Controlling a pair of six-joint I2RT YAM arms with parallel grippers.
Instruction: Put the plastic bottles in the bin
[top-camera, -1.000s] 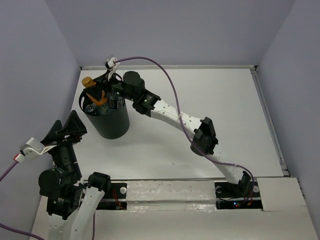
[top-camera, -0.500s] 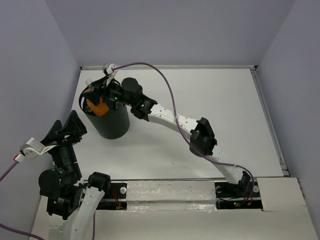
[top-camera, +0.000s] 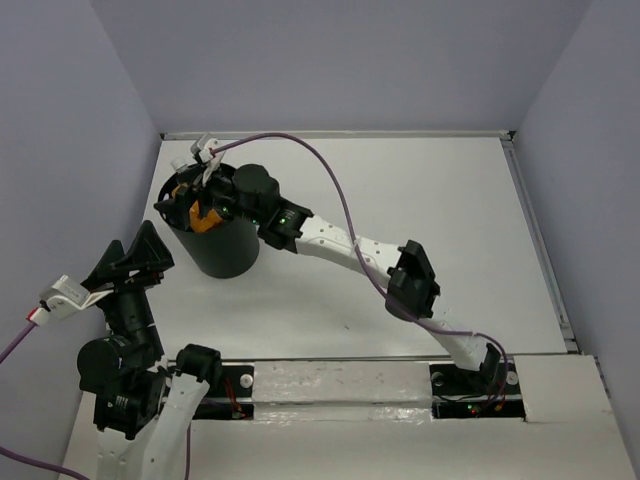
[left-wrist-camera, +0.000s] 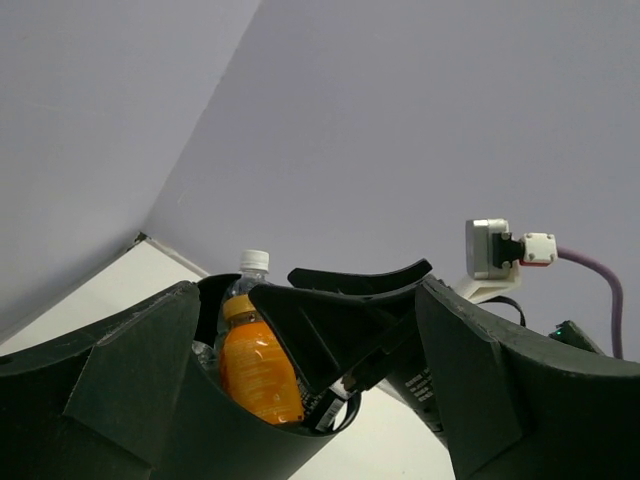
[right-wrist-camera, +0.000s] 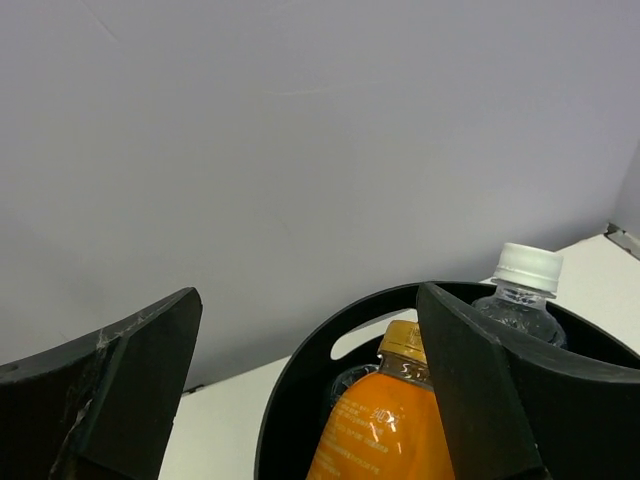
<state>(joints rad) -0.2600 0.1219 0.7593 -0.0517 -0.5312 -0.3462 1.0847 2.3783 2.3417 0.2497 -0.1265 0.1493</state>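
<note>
The black bin (top-camera: 222, 250) stands at the table's back left. An orange bottle (top-camera: 205, 218) with a gold cap stands inside it, beside a clear bottle with a white cap (right-wrist-camera: 527, 270). My right gripper (top-camera: 203, 195) hovers over the bin's mouth, jaws wide apart, with the orange bottle (right-wrist-camera: 390, 435) below and free of them. The bin's rim (right-wrist-camera: 300, 390) curves under the fingers. My left gripper (top-camera: 135, 252) is open and empty, left of the bin, pointing up. It looks at the orange bottle (left-wrist-camera: 255, 365) and the bin (left-wrist-camera: 370, 395).
The purple left wall (top-camera: 70, 150) runs close beside the bin and the left arm. A purple cable (top-camera: 330, 150) loops from the right wrist over the white table (top-camera: 420, 200). The table's back edge (top-camera: 350, 134) lies just behind the bin.
My right gripper has opened and let go of the orange bottle, which dropped from above the rim down into the bin. The right wrist has shifted left over the bin. The left arm has not moved.
</note>
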